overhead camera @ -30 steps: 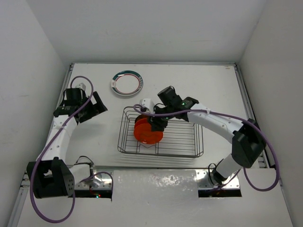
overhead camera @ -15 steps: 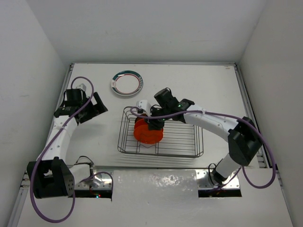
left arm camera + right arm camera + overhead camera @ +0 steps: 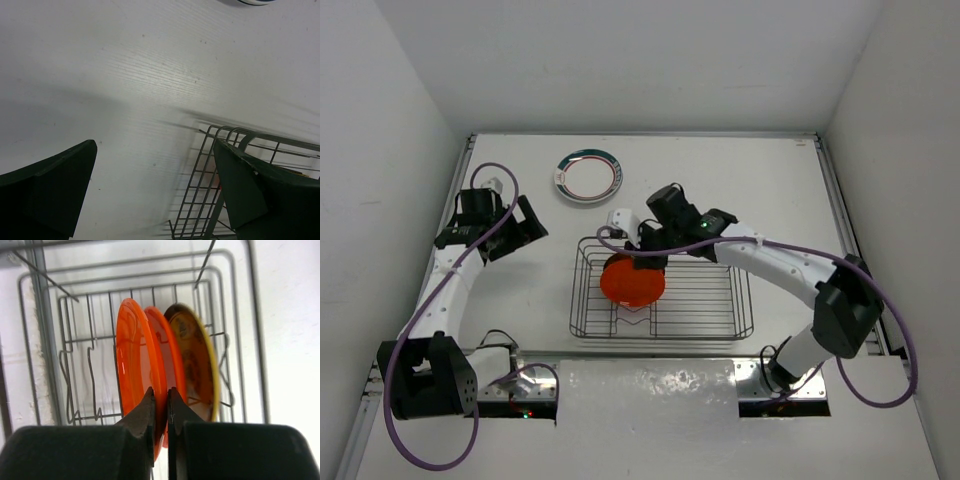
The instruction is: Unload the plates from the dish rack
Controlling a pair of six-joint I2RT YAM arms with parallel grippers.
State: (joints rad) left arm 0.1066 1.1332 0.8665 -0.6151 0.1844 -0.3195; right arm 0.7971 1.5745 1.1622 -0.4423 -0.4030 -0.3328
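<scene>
Three plates (image 3: 170,360) stand in the rack (image 3: 39,340), the right gripper (image 3: 160,407) clamped on one orange plate (image 3: 132,360), hiding its upper edge. The left gripper (image 3: 155,145) hangs spread wide.

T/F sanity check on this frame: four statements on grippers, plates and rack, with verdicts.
1. The right gripper is shut on the rim of a bright orange round plate. True.
2. The left gripper holds a plate. False: it is open and empty above the white table.
3. Three plates stand on edge in the dark grey wire dish rack. True: two are orange and one is a yellow-rimmed plate.
4. The white plate with a teal ring sits in the rack. False: it lies flat on the table beyond it.
</scene>
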